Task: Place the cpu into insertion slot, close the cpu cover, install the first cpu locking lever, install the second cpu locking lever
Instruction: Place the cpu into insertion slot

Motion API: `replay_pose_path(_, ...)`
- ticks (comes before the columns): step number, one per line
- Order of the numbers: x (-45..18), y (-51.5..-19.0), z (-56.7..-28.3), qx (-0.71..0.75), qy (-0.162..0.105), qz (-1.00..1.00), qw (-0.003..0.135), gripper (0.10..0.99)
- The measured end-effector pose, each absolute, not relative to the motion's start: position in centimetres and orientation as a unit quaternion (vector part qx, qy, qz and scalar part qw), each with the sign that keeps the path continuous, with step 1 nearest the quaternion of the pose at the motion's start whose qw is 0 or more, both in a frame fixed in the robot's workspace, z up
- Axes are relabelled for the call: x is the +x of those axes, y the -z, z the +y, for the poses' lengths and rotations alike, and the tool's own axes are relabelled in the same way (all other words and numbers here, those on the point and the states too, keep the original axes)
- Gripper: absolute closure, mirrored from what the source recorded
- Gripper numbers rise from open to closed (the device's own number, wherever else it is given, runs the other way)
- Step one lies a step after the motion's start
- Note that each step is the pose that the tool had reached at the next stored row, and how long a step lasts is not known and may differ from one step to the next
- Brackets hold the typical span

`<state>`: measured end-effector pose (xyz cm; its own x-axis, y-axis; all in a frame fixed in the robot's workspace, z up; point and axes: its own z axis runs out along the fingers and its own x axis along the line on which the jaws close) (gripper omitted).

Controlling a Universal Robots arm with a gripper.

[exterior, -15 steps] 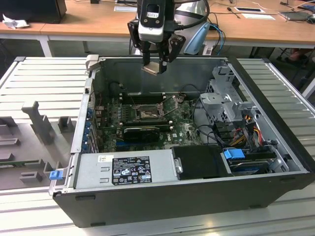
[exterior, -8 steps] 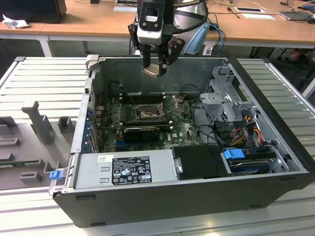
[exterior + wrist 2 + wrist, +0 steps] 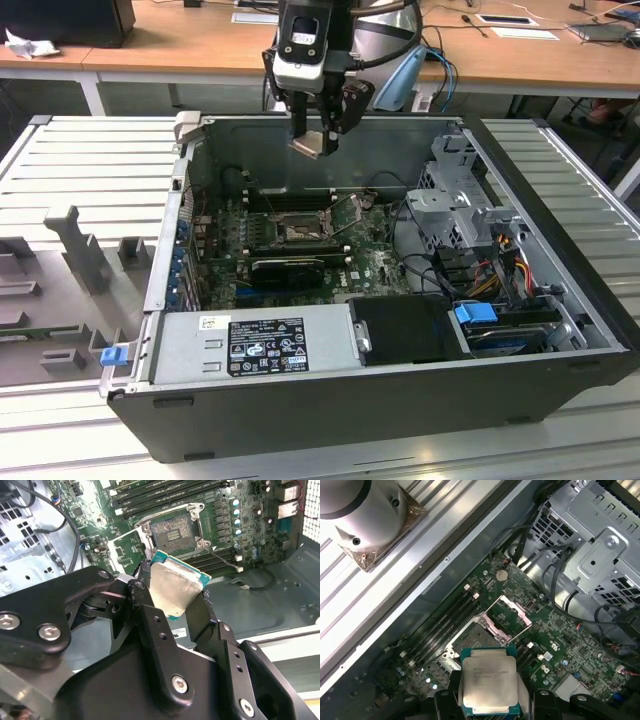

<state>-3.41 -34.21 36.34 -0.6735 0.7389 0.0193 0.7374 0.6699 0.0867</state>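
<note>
The cpu (image 3: 312,145) is gripped by its edges between the gripper's (image 3: 318,140) fingers and held in open air over the far side of the case (image 3: 300,400). Below it, the slot (image 3: 472,637) is seen uncovered, with the cover (image 3: 517,608) raised beside it.

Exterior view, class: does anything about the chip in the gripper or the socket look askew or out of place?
The cpu, clamped in the gripper, hangs tilted above the case, not level with the insertion slot. The cpu cover stands open. No damage shows.
</note>
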Motion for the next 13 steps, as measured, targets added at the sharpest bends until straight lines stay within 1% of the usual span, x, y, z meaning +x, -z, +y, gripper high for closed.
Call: replay_pose_path(13, -3.41, -36.16, -34.21, 0.468, -0.042, 0.883, 0.012, 0.561)
